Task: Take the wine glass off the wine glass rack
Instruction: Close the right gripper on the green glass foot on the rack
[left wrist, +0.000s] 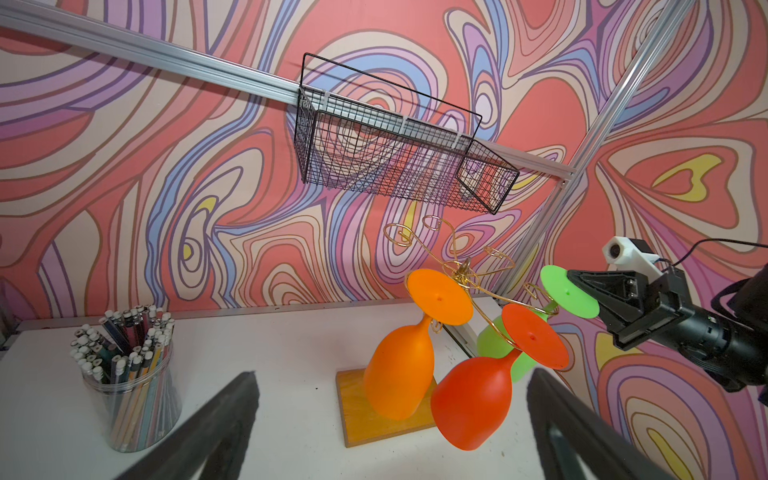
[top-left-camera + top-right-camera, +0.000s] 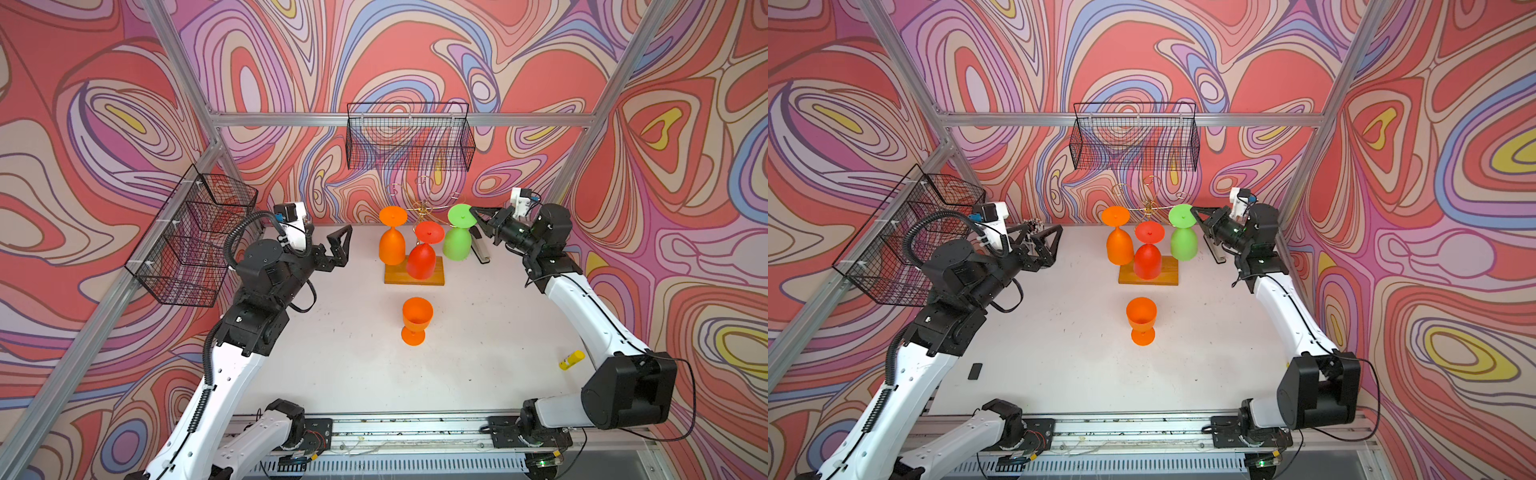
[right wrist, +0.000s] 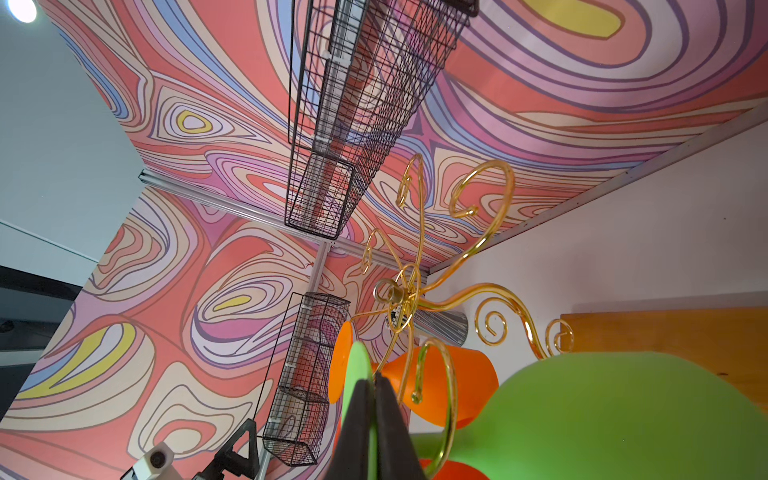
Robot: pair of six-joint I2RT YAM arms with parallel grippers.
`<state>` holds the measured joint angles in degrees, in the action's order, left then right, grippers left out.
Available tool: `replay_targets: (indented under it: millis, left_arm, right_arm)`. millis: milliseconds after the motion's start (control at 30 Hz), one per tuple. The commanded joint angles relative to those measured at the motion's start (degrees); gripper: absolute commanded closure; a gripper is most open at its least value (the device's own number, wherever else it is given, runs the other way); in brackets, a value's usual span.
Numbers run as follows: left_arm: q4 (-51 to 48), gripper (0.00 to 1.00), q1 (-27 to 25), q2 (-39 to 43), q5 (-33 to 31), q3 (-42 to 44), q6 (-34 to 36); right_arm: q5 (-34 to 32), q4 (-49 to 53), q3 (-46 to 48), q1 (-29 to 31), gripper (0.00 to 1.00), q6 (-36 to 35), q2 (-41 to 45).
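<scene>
The wine glass rack (image 2: 415, 277) is a gold wire tree on a honey wooden base at the back middle of the table, seen in both top views (image 2: 1148, 277). Three wine glasses hang from it upside down: orange (image 2: 391, 247), red (image 2: 420, 259) and green (image 2: 457, 243). My right gripper (image 2: 473, 212) is shut on the rim of the green glass's foot disc (image 3: 358, 365), whose stem sits in a gold hook (image 3: 449, 386). Left of the rack, my left gripper (image 2: 338, 249) stands open and apart from it, with nothing between its fingers (image 1: 245, 390).
An upright orange glass (image 2: 415, 318) stands on the table in front of the rack. Black mesh baskets hang on the back wall (image 2: 409, 141) and the left wall (image 2: 195, 237). A pencil cup (image 1: 129, 374) sits back left, a stapler (image 2: 482, 249) just right of the green glass, a yellow object (image 2: 571, 359) right.
</scene>
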<state>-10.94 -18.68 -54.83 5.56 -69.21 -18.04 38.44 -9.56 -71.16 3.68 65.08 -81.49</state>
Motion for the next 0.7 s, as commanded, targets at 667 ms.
replay_targets:
  millis: [667]
  left_arm:
    - [-0.22, 0.0, 0.77, 0.38, 1.02, 0.04, 0.38]
  right_arm:
    - [0.82, -4.3, -0.57, 2.95, 1.0, 2.34, -0.94]
